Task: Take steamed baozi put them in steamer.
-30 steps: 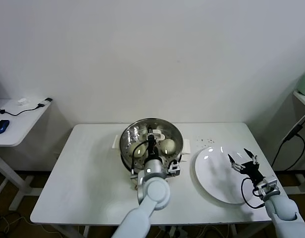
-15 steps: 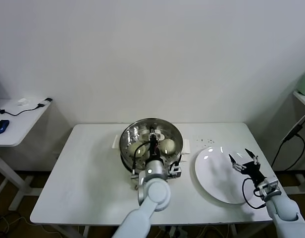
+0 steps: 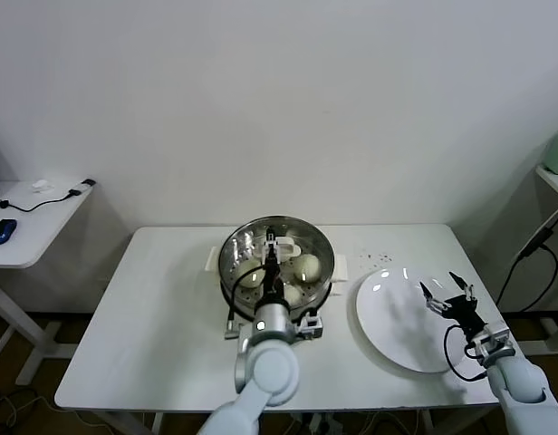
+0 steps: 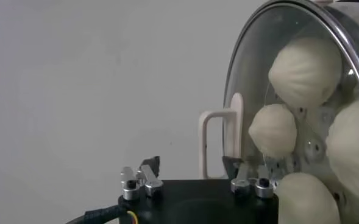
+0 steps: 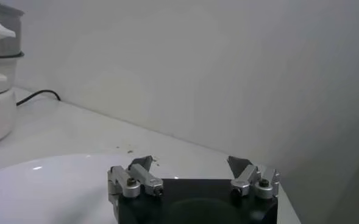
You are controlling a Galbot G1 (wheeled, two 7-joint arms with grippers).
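Baozi [image 3: 305, 266] lie in the steamer [image 3: 238, 249] beneath the spread, empty left hand [image 3: 273, 246].

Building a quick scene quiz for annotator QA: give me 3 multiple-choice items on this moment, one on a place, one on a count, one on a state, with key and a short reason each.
1. Where is the right tool?
A. Inside the steamer
B. Over the far right edge of the white plate
C. Beside the table's left edge

2. How many baozi show in the steamer in the left wrist view?
A. One
B. Two
C. Four

3. What state is the left tool in?
A. Open, holding nothing
B. Shut on a baozi
C. Shut on the steamer's handle

Key:
1 B: it hangs over the white plate, away from the steamer.
2 C: four baozi lie on the perforated tray.
3 A: the left tool shows spread fingers with nothing gripped between them.
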